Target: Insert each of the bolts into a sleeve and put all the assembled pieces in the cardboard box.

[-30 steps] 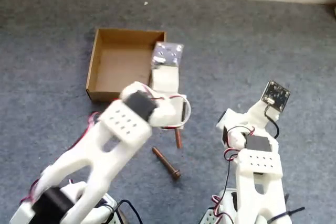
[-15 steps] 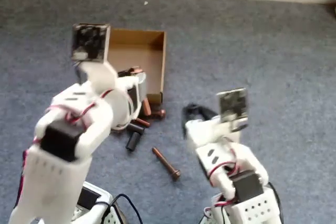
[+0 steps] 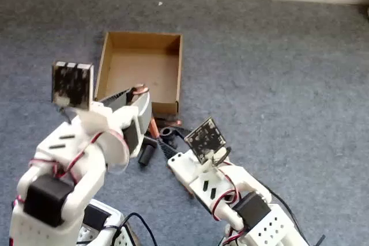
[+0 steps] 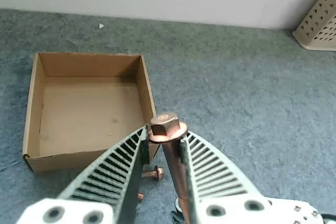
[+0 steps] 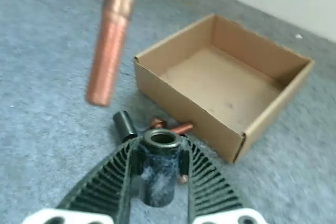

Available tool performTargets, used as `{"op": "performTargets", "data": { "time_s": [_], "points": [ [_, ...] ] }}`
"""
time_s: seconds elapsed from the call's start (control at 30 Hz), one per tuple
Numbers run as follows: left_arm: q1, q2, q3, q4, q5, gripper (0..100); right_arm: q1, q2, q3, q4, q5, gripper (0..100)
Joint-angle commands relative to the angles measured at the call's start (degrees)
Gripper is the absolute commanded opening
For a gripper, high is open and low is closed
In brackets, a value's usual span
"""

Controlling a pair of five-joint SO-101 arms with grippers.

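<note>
My left gripper is shut on a copper bolt, held upright with its hex head on top, just in front of the cardboard box. My right gripper is shut on a black sleeve, open end up. The bolt hangs a little above and to one side of that sleeve. In the high view the right gripper sits beside the box's near right corner, close to the left gripper. The box is empty.
A second black sleeve lies on the grey carpet near the box front. A loose copper bolt lies beside it. A perforated basket stands far off by the wall.
The left arm has swung left and back with the bolt raised. The right arm has come in from the right toward the box, and now holds a sleeve under the bolt.
</note>
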Motion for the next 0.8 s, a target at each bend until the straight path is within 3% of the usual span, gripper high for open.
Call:
{"op": "performTargets", "data": {
  "time_s": [0.0,0.17,0.77],
  "points": [
    [-0.57,-6.37,4.53,-5.19,-0.7,0,-3.56,-1.27,-1.01,-3.38,0.7,0.4],
    [-1.01,-11.56,14.11,-11.08,-0.7,0,-6.11,-1.27,-1.36,-3.38,0.7,0.4],
    [-0.66,-25.36,27.91,-11.16,-3.08,0,-6.2,-1.36,-2.95,-3.38,0.7,0.4]
  ]
}}
